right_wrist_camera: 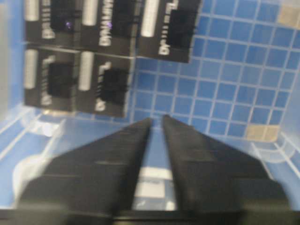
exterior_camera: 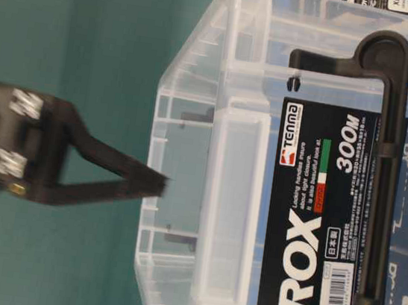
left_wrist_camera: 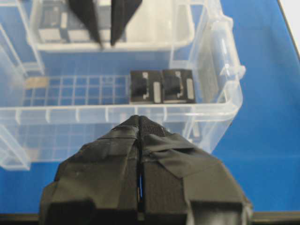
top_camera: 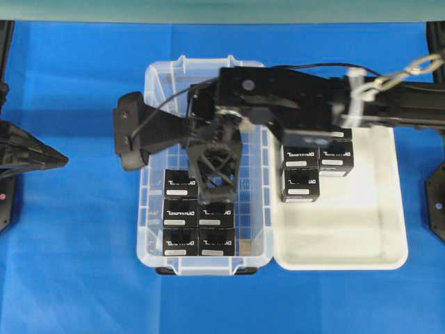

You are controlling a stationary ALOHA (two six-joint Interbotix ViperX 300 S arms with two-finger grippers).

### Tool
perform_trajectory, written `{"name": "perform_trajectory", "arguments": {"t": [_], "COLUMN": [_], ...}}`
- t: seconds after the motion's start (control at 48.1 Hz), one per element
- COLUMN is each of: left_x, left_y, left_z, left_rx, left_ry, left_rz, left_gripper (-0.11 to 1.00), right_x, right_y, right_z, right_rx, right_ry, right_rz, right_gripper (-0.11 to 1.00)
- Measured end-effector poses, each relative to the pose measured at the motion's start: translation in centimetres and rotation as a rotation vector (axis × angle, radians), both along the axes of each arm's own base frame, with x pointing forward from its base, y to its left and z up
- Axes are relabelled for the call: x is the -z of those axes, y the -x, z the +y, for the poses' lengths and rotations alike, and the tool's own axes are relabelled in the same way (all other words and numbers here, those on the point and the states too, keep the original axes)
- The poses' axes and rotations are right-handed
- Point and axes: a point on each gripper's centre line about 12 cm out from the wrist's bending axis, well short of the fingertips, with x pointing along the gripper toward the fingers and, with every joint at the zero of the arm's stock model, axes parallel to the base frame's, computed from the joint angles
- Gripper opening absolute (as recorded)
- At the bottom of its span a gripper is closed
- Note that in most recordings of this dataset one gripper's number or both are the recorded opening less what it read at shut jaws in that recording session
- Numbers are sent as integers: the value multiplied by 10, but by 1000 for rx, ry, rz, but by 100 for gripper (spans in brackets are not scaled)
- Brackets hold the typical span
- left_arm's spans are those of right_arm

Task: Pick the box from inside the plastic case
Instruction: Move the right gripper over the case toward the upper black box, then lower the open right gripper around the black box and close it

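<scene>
The left gripper (left_wrist_camera: 139, 123), clenched with nothing in it, sits outside the plastic case (top_camera: 154, 209) at nine o'clock. Inside, black boxes (top_camera: 180, 212) are packed along the case's left half toward six o'clock. The right gripper (top_camera: 221, 189) hangs over them, fingers (right_wrist_camera: 187, 145) narrowly parted and apparently empty, though the blurred wrist view leaves doubt. At three o'clock, more boxes (top_camera: 300, 185) sit in a white tray (top_camera: 348, 240).

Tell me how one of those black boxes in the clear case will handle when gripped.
The box looks like a flat-sided carton, so it probably grips squarely and won't roll. Packed against its neighbours in the plastic case, finger room looks tight. Its printed faces may be slightly slippery.
</scene>
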Motion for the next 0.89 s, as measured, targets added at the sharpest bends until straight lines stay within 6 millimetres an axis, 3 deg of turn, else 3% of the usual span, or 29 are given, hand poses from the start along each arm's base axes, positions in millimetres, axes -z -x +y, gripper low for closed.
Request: {"name": "perform_trajectory", "arguments": {"t": [0.104,0.208,0.624,0.895], "left_x": [0,-1,-1,-1], "left_y": [0,1,1,1], "left_z": [0,0,2,5], "left_rx": [0,-1,-31,-55], "left_ry": [0,7,56,74], "left_rz": [-2,-6,-4,-4], "left_gripper": [-5,-5,-5,-5], "right_x": [10,14,70,87], "right_y": [-4,-5,-4,-11], "right_z": [-14,-23,-24,-18], "right_rx": [26,37,37,7], "right_ry": [-4,1,-83,-133], "right_rz": [-9,-40,-83,-111], "right_gripper": [83,99,100,100]}}
